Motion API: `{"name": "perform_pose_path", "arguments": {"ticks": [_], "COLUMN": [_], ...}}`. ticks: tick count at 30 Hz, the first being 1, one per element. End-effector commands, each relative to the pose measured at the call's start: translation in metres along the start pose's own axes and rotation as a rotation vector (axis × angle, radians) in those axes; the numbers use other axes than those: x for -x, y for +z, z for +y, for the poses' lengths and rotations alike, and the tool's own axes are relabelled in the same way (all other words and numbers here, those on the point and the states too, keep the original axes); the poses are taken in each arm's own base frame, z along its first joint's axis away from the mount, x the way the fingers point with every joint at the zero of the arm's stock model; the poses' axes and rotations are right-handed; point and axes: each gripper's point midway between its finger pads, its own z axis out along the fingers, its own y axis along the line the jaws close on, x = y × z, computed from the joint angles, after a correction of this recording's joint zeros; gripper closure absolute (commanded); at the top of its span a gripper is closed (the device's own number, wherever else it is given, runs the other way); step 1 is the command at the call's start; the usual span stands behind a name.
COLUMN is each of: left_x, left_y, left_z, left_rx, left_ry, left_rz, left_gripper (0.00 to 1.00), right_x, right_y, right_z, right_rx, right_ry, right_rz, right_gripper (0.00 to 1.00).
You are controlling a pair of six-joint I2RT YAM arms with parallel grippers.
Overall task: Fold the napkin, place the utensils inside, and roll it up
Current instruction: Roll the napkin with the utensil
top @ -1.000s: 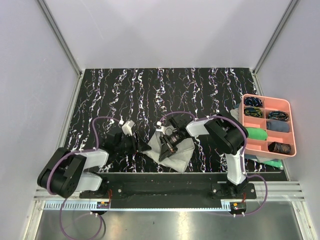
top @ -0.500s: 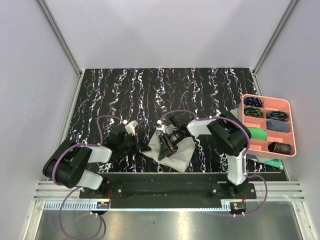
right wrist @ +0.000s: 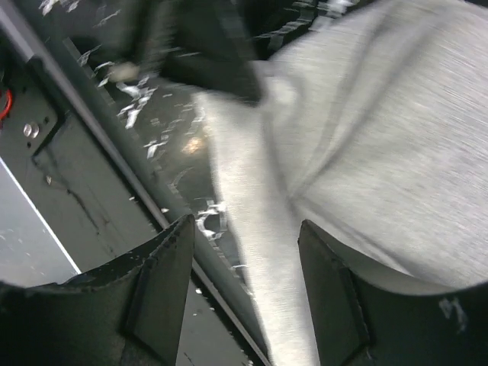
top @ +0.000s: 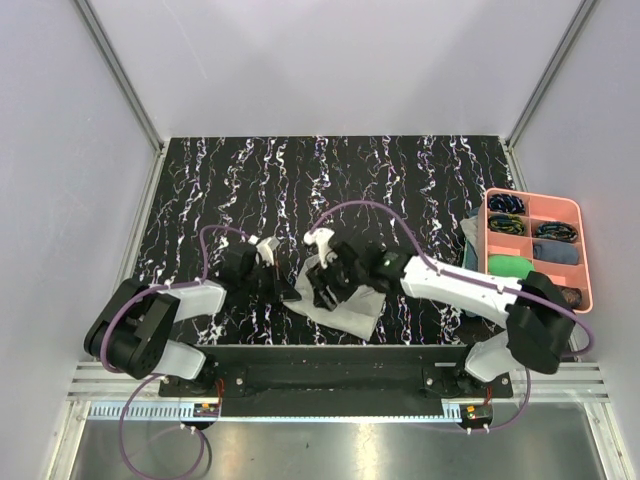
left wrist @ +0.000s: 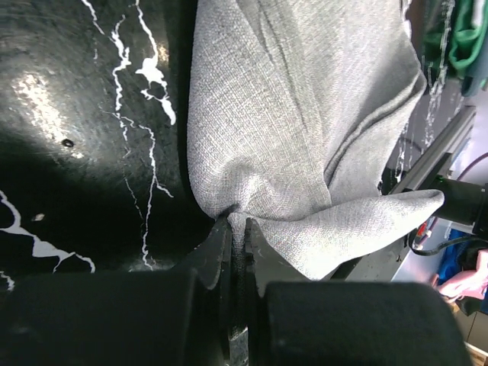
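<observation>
The light grey napkin (top: 352, 306) lies crumpled near the table's front edge, between the two arms. My left gripper (top: 292, 293) is shut on the napkin's left corner; in the left wrist view the cloth (left wrist: 305, 114) is pinched between the jaws of the left gripper (left wrist: 238, 226). My right gripper (top: 322, 284) hovers over the napkin's left part, open. In the right wrist view a ridge of the napkin (right wrist: 366, 152) runs between the spread fingers of the right gripper (right wrist: 248, 236), and neither finger presses on it. The utensils are out of view.
A pink tray (top: 532, 194) with compartments of rolled cloths and rings stands at the right edge, a bright green cloth (top: 512, 267) in it. The black front rail (top: 330, 358) runs just in front of the napkin. The dark marbled table (top: 330, 180) stretches away beyond.
The left gripper has shut on the napkin's left corner. The right gripper has opened, let the cloth go and risen above the table.
</observation>
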Motion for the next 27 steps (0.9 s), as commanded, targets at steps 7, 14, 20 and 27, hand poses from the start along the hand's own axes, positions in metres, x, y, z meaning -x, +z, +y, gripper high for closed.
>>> {"name": "perform_pose_path", "arguments": {"ticks": [7, 14, 20, 27], "left_x": [0.005, 0.006, 0.006, 0.009], "left_y": [-0.002, -0.003, -0.002, -0.003], "left_z": [0.006, 0.005, 0.005, 0.000], "left_rx": [0.079, 0.076, 0.079, 0.063], "left_ry": [0.002, -0.005, -0.008, 0.000], "left_rz": [0.021, 0.018, 0.017, 0.010], "left_gripper": [1.00, 1.00, 1.00, 1.00], "right_x": [-0.037, -0.056, -0.074, -0.093], "right_y": [0.012, 0.029, 0.044, 0.057], "right_z": [0.006, 0.011, 0.007, 0.000], "right_rx": [-0.263, -0.233, -0.218, -0.228], "right_ry": [-0.160, -0.158, -0.148, -0.115], "right_rz": [0.027, 0.090, 0.135, 0.186], "right_gripper": [0.34, 0.34, 0.38, 0.51]}}
